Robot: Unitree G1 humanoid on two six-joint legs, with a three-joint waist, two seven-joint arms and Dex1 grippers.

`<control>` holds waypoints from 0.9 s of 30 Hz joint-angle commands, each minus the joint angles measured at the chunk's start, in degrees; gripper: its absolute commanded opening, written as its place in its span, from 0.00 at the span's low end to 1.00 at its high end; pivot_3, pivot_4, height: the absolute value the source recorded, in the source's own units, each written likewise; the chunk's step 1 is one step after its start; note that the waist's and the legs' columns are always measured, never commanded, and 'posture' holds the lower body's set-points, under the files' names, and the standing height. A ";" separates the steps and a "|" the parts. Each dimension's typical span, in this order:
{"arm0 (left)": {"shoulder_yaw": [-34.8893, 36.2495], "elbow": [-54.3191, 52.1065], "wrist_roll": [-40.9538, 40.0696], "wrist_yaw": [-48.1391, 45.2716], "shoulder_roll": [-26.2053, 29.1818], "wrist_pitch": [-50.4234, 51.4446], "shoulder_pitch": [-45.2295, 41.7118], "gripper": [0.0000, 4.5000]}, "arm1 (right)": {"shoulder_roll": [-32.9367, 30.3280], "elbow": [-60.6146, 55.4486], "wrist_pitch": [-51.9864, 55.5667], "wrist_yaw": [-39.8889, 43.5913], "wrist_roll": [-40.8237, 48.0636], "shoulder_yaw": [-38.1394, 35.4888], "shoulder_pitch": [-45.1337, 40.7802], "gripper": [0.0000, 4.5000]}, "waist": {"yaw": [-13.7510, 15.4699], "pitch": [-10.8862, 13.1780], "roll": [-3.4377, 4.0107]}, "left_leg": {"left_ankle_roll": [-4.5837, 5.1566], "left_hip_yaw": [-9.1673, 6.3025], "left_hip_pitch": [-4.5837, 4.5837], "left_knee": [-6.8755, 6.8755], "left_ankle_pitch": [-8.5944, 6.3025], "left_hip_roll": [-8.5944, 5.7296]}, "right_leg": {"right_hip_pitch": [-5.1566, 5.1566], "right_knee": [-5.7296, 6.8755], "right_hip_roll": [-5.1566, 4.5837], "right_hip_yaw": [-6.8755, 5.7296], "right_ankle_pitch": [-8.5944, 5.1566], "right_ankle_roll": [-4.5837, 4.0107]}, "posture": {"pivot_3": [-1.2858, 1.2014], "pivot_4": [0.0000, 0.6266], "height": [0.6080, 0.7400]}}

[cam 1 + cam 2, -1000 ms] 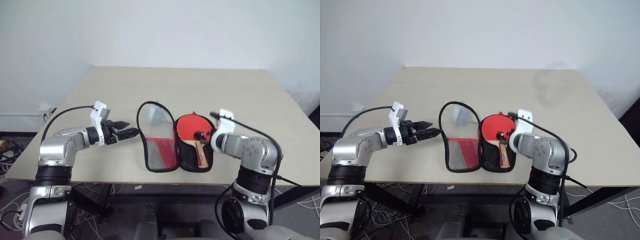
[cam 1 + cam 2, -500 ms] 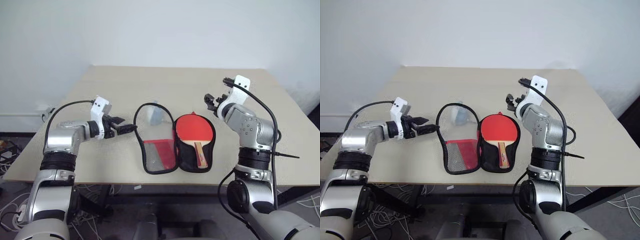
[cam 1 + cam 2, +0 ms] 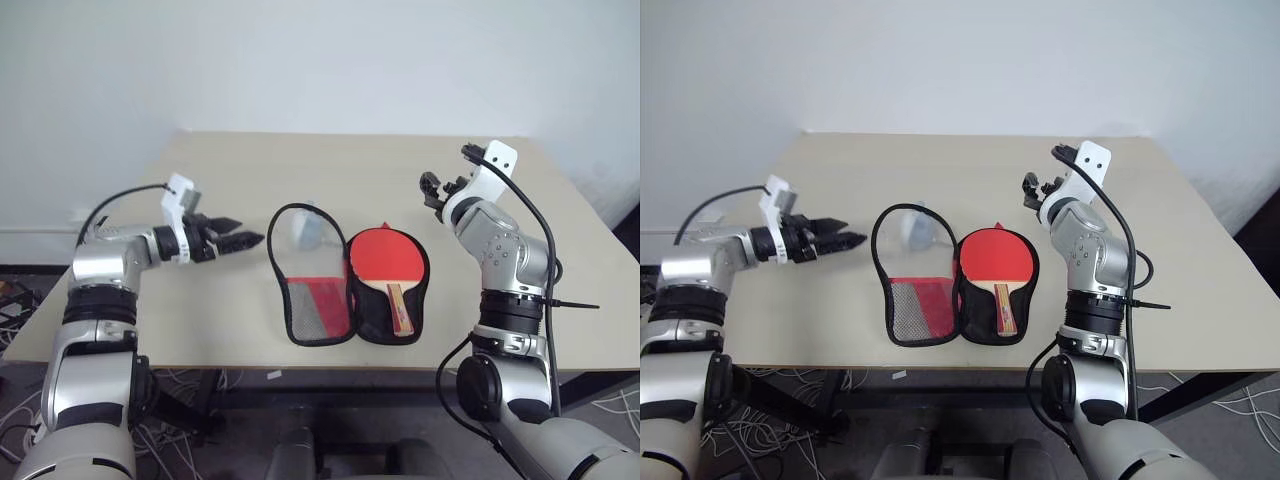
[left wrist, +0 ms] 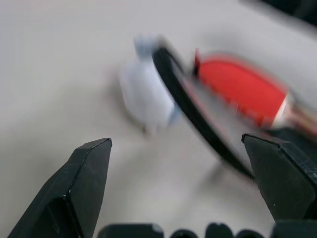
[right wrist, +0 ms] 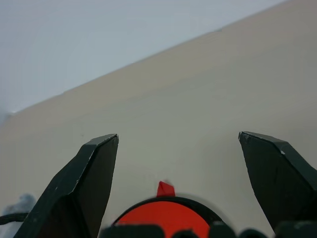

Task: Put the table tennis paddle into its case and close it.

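Progress: the table tennis paddle [image 3: 388,266] already lies inside the open case [image 3: 352,288] — the first half of the job looks done.
Remaining: the case is not yet folded shut or zipped; closing it is all that seems left.
Case: a red, black-edged pouch spread open like a book near the front edge of the worktop [image 3: 500,220]. Its left half shows grey mesh and red lining, with a looped black rim standing up behind it.
Case contents: the right half holds the paddle, red face up, round blade toward the far side, wooden handle pointing to the near edge.
Other item: a small pale plush lump [image 3: 309,227] sits on the worktop just behind the left half of the case, not inside it.
Left end effector [image 3: 240,241]: empty, fingers spread apart, hovering above the worktop to the left of the case and pointing toward it.
Right end effector [image 3: 432,190]: empty, fingers spread wide, raised above the worktop to the right of and beyond the paddle — touching nothing.
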 commanded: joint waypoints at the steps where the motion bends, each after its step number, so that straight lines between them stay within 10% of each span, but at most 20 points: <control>1: -0.29 0.61 1.60 -0.23 1.82 -1.70 -0.19 1.00 | 0.43 -2.63 -1.69 -0.83 1.91 -0.65 -1.23 0.93 | -0.01 0.00 0.01 | 0.00 0.01 0.01 0.01 0.01 0.00 | 0.01 0.01 0.00 0.01 0.00 0.00 | 0.52 0.00 1.00; 10: -11.50 1.68 11.57 -3.96 -0.33 -12.94 4.90 1.00 | -5.11 -5.00 0.84 6.22 5.41 1.61 0.33 0.93 | 0.30 0.00 -0.03 | -0.02 0.03 0.00 0.03 0.03 0.05 | 0.00 0.04 0.03 0.02 0.03 -0.07 | 0.52 0.00 1.00; 27: -8.00 3.73 3.93 -2.04 -26.23 -5.11 -4.33 1.00 | -5.02 -15.77 -1.18 7.03 20.85 -8.23 -0.91 0.93 | 0.11 0.02 0.00 | 0.41 -0.12 -0.10 0.21 0.39 0.05 | 0.18 0.06 0.17 0.07 0.08 -0.07 | 0.52 0.00 1.00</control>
